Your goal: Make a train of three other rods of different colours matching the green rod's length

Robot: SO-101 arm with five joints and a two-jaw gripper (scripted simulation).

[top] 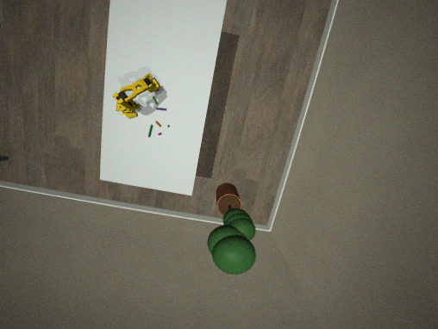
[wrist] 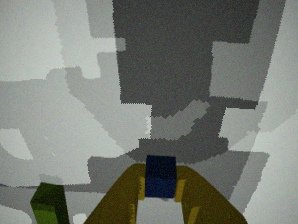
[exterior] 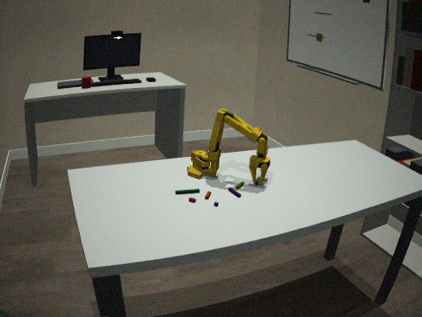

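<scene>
My gripper (exterior: 257, 181) (wrist: 160, 189) is shut on a blue rod (wrist: 161, 176), low at the table; whether the rod touches the table I cannot tell. A lime rod (top: 155, 100) (exterior: 239, 185) (wrist: 44, 209) lies beside the gripper, at lower left in the wrist view. A purple rod (top: 161, 108) (exterior: 234, 192) lies near the lime one, at an angle to it. An orange rod (top: 159, 124) (exterior: 208, 195), a second blue rod (top: 168, 126) (exterior: 216, 204) and a magenta rod (top: 159, 133) (exterior: 192, 200) lie apart. The long green rod (top: 150, 131) (exterior: 187, 192) lies left of the orange one in the exterior view.
The rods lie on a white table (top: 147, 164) (exterior: 145, 232). The arm's base (top: 126, 108) (exterior: 200, 163) stands near one long edge. The arm's shadow falls around the gripper and the lime rod. A desk with a monitor and a potted plant stand away from the table.
</scene>
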